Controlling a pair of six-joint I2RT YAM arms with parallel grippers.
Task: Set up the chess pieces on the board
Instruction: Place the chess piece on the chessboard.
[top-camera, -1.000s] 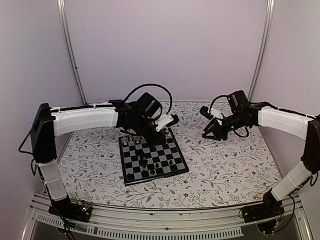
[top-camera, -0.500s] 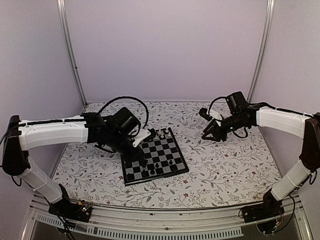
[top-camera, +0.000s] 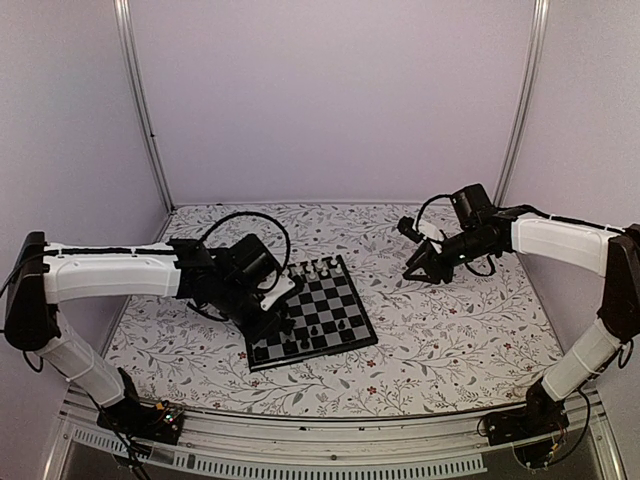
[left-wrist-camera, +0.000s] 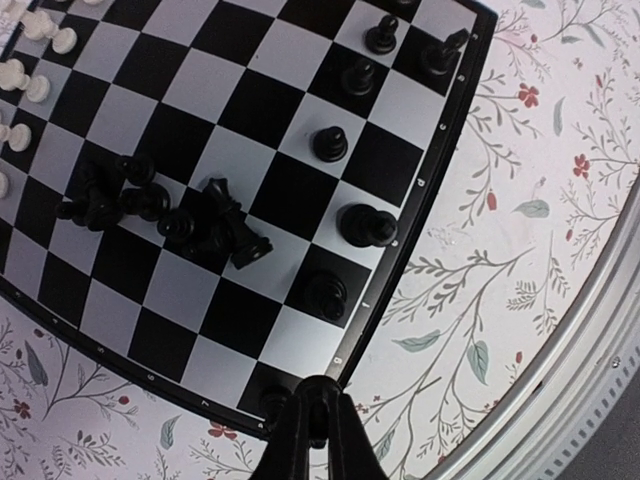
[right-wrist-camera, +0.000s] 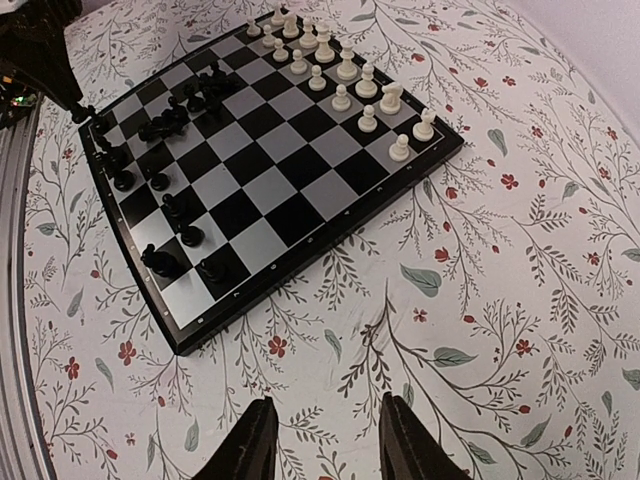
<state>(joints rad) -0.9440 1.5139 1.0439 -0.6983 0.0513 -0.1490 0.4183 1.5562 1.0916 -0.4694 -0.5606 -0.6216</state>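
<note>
The board (top-camera: 316, 356) lies mid-table, slightly skewed. White chess pieces (top-camera: 315, 268) stand along its far edge. A heap of toppled black pieces (left-wrist-camera: 180, 210) lies mid-board, and several black pieces (left-wrist-camera: 365, 225) stand along the near edge. My left gripper (top-camera: 274, 322) hovers over the board's near left corner; in the left wrist view it (left-wrist-camera: 318, 395) is shut, with what looks like a small black piece pinched at the tips. Off the board's far right side, my right gripper (top-camera: 412, 270) hangs open and holds nothing; it (right-wrist-camera: 325, 405) is over bare floral cloth.
The floral tabletop (top-camera: 450, 330) surrounds the board (right-wrist-camera: 300, 265) on all sides. A metal rail (top-camera: 330, 440) runs along the near edge, close to the left gripper. White walls and two upright poles (top-camera: 140, 100) enclose the back and sides.
The left arm has swung from the board's far edge back and down to its near left corner, staying shut. The right arm has not moved.
</note>
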